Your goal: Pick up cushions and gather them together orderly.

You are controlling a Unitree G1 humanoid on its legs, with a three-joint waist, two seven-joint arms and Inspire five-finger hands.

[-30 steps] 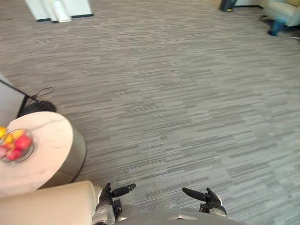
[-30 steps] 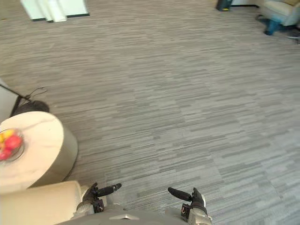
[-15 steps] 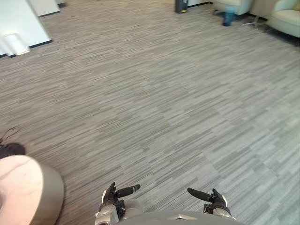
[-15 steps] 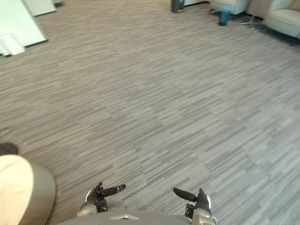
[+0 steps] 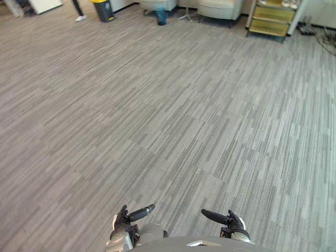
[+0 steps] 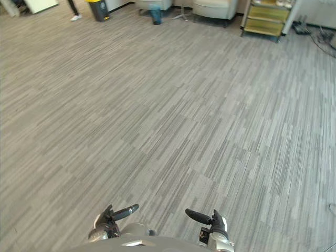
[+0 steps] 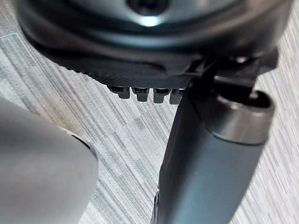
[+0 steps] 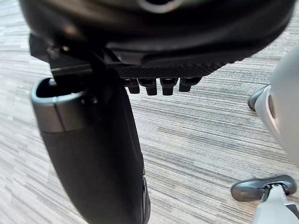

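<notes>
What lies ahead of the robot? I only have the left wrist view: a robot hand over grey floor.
Observer: Open grey carpet, with pale armchairs at its far edge.
Operator: Anything beside them?
Observer: A yellow shelf cart stands to their right.
Operator: And the other robot hand?
Observer: The right robot hand is open and holds nothing, low by the body like the left robot hand.
</notes>
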